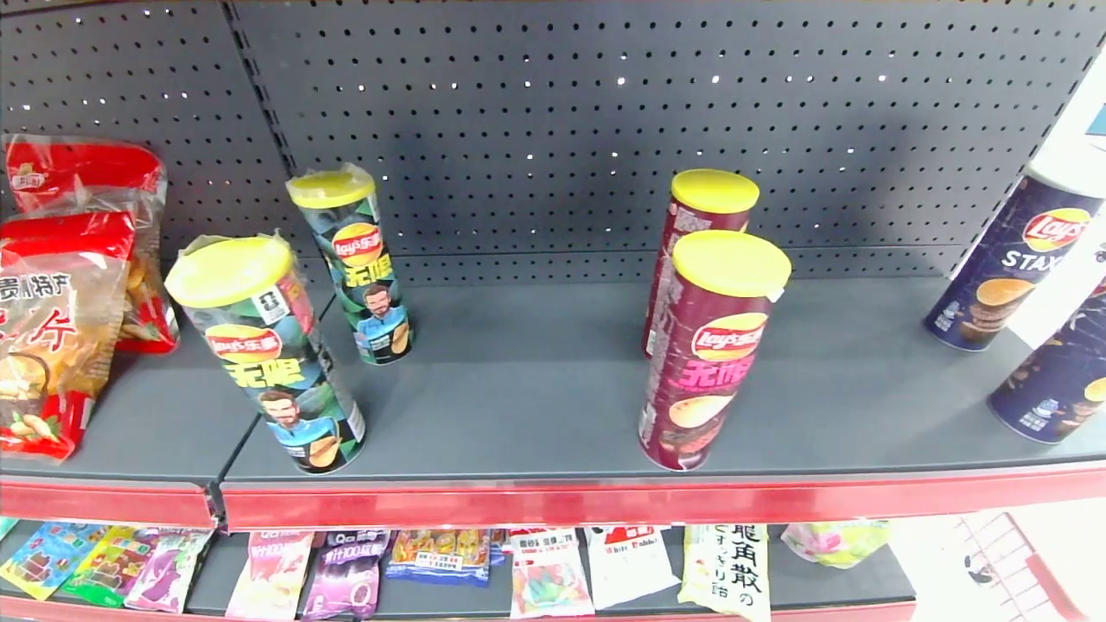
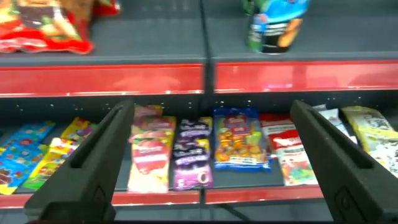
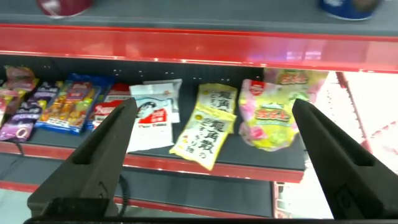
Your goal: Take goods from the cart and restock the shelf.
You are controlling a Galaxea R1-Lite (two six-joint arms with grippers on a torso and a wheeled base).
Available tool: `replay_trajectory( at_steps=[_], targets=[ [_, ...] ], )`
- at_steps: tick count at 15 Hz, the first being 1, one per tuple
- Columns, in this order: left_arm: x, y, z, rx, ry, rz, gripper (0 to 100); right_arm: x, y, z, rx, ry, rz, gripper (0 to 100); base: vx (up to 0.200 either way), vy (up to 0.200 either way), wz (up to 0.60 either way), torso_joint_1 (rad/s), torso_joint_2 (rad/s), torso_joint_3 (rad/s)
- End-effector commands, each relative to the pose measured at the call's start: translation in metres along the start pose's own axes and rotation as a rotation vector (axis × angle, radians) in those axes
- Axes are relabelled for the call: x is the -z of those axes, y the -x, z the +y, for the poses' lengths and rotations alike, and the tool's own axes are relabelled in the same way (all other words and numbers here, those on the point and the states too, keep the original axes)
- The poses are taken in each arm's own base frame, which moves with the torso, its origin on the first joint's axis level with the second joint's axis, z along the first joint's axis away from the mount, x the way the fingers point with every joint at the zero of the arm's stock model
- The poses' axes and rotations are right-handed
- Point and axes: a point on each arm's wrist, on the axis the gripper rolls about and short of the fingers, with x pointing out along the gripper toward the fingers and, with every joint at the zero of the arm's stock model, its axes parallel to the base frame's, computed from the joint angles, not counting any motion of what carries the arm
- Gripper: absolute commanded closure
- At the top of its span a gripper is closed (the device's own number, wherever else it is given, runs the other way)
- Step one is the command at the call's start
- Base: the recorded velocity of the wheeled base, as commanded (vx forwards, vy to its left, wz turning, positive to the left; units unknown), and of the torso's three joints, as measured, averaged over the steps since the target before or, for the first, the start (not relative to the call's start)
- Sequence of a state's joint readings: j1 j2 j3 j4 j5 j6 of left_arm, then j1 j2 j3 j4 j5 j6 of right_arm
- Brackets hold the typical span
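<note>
The goods on the shelf (image 1: 553, 380) stand in short rows running front to back, with bare board between them. Towards the left are two green-patterned crisp cans with yellow lids, one near the front edge (image 1: 263, 354) and one farther back by the pegboard (image 1: 354, 263). Right of the middle are two maroon cans, one near (image 1: 713, 345) and one directly behind it (image 1: 704, 203). At the far right stand two dark blue cans (image 1: 1007, 263), and at the far left sit red snack bags (image 1: 52, 328). All the cans are upright.

The left tool (image 2: 211, 107) is spread wide and holds nothing. The right tool (image 3: 214, 102) is also spread wide and empty. Both face the lower shelf (image 1: 821, 579), where flat sweet packets (image 1: 544, 570) lie in a line under the red front rail (image 1: 605, 501).

At the near right corner, a wire frame with a red rim (image 1: 1007, 561) may be the cart, but too little of it shows to be sure or to see any stock in it.

As a judgement, the restocking is partway through. Each row is only two deep and wide gaps remain, so there is room for more cans. No item is in either tool, so the next step would be fetching another piece from the cart. Which cans were already placed by the robot cannot be told.
</note>
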State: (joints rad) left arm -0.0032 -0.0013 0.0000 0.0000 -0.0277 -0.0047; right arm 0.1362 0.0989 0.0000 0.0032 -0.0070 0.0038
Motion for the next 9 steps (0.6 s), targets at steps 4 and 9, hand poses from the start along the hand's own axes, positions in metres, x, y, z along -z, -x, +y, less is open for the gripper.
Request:
replay_trajectory(
  at_steps=[4,9],
  targets=[
    [0.0,-0.0001,0.0,-0.002,-0.003,0.001,0,0.0001,-0.0001,-0.0001,0.002,0.004,0.002,0,0.0,-0.05,0.0,0.001,0.0,0.001],
    [0.0,-0.0001,0.0001,-0.003,-0.005,0.001,0,0.0001,-0.0001,-0.0001,0.003,0.004,0.002,0,0.0,0.0,0.0,0.0,0.0,0.0]
  ],
)
